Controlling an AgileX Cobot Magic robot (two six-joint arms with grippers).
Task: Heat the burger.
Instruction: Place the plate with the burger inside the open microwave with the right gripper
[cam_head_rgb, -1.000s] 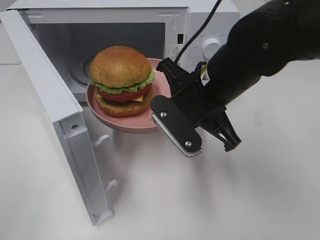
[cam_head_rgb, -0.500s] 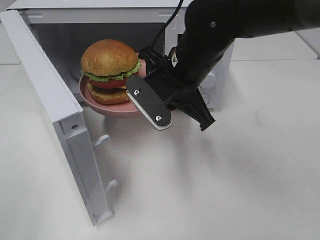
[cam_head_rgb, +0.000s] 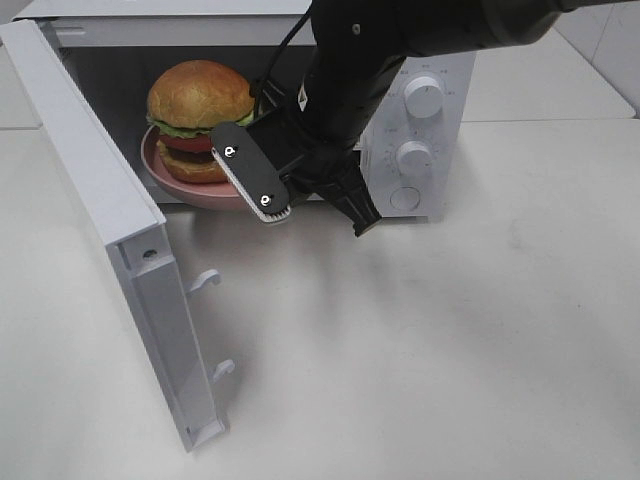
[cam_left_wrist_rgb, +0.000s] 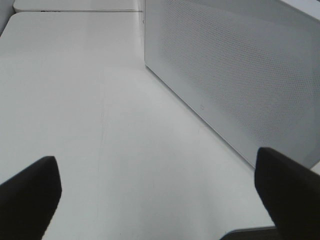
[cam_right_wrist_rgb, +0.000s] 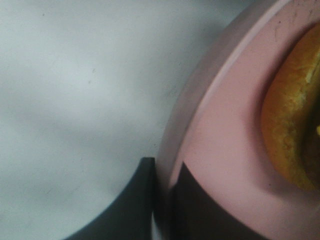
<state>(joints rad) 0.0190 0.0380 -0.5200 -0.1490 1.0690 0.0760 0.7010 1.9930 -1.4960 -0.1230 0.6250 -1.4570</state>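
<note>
Nearest, the white table (cam_head_rgb: 450, 360) and the microwave door (cam_head_rgb: 130, 250), swung open at left. Behind the door, my right gripper (cam_right_wrist_rgb: 165, 200) is pressed together on the near right rim of the pink plate (cam_head_rgb: 160, 172). The burger (cam_head_rgb: 200, 105) stands on that plate, in the mouth of the microwave (cam_head_rgb: 440, 60). My left gripper (cam_left_wrist_rgb: 160, 200), spread wide, hangs over the table beside a white perforated wall (cam_left_wrist_rgb: 240, 75).
</note>
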